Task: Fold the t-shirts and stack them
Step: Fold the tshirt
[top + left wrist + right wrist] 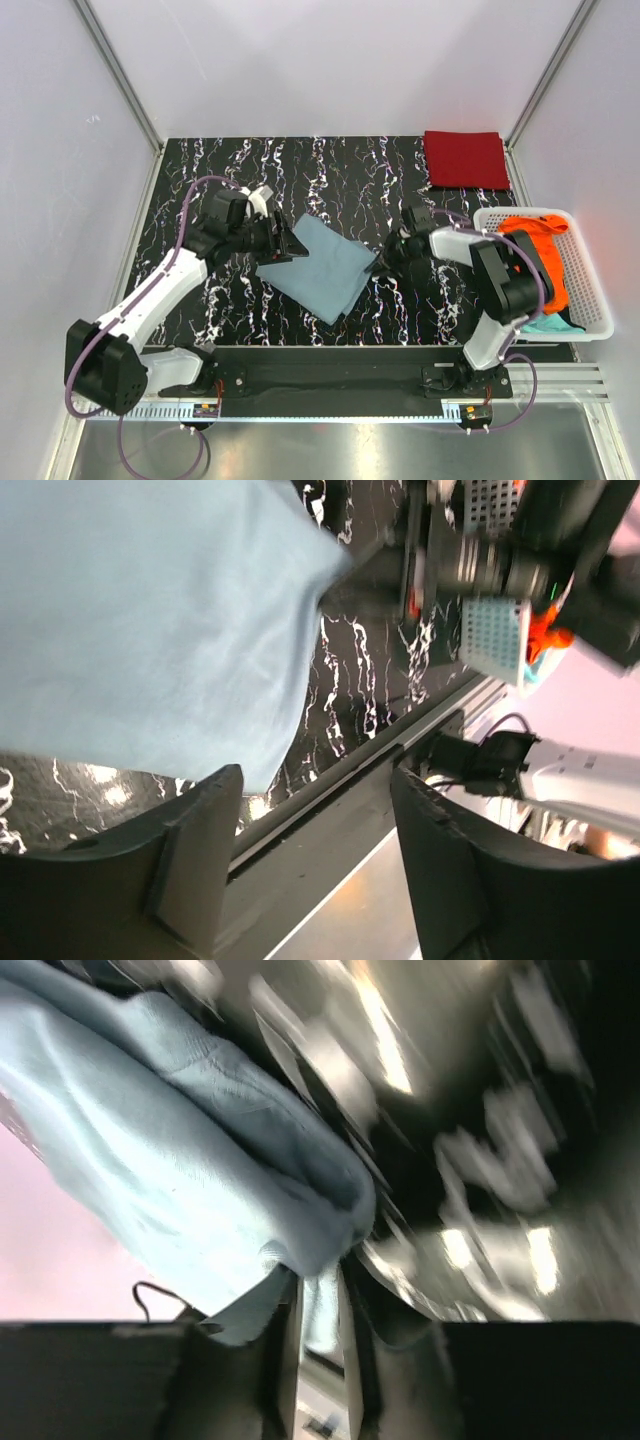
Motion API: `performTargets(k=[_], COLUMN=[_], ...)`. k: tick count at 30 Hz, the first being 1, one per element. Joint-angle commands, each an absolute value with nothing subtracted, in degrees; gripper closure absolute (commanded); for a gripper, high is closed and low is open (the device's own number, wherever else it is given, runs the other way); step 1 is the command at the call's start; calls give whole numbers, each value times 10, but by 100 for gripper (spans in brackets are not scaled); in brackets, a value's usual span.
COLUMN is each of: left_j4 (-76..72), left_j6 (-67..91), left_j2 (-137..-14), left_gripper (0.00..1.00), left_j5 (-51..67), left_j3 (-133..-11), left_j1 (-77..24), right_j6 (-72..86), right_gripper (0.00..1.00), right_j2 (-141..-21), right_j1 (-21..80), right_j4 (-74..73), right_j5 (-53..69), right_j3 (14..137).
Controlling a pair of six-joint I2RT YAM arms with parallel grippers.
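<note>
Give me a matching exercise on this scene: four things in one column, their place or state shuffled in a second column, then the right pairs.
1. grey-blue t-shirt
2. dark red t-shirt
3. orange t-shirt
4. left gripper

A. in the white basket
B. folded at the far right corner of the table
C. fingers spread open
D. mid-table, its edge pinched by the right gripper

Pairs: 1-D, 2-B, 3-A, 4-C

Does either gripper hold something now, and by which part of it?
The right gripper pinches the grey-blue t-shirt by its rightmost corner. The left gripper is open, holding nothing.
</note>
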State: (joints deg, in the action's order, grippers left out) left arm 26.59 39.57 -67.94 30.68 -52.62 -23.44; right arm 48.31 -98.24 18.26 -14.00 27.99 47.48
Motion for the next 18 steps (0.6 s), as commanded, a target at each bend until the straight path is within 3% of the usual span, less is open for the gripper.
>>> performTargets(k=[1, 4, 8, 9, 14, 18], left_j4=[267, 258, 217, 207, 106, 38], left_j6=[344, 339, 337, 339, 369, 404], left_j2=[-707, -722, -755, -762, -826, -876], left_gripper=[37, 37, 37, 37, 39, 43], left_j5=[337, 333, 345, 358, 395, 423], left_j3=[-555, -556, -553, -551, -532, -522], left_j1=[-234, -234, -234, -235, -234, -234], right_j6=[418, 356, 309, 303, 313, 325], right_gripper=[75, 74, 48, 46, 44, 52], right_j2=[-1041, -1112, -1144, -1140, -1081, -1072], right_j1=[171, 165, 158, 158, 164, 223], right_j4=[-126, -193, -299, -329, -356, -342], right_j5=[276, 278, 251, 241, 293, 383], right_j3=[582, 700, 801, 816, 789, 749])
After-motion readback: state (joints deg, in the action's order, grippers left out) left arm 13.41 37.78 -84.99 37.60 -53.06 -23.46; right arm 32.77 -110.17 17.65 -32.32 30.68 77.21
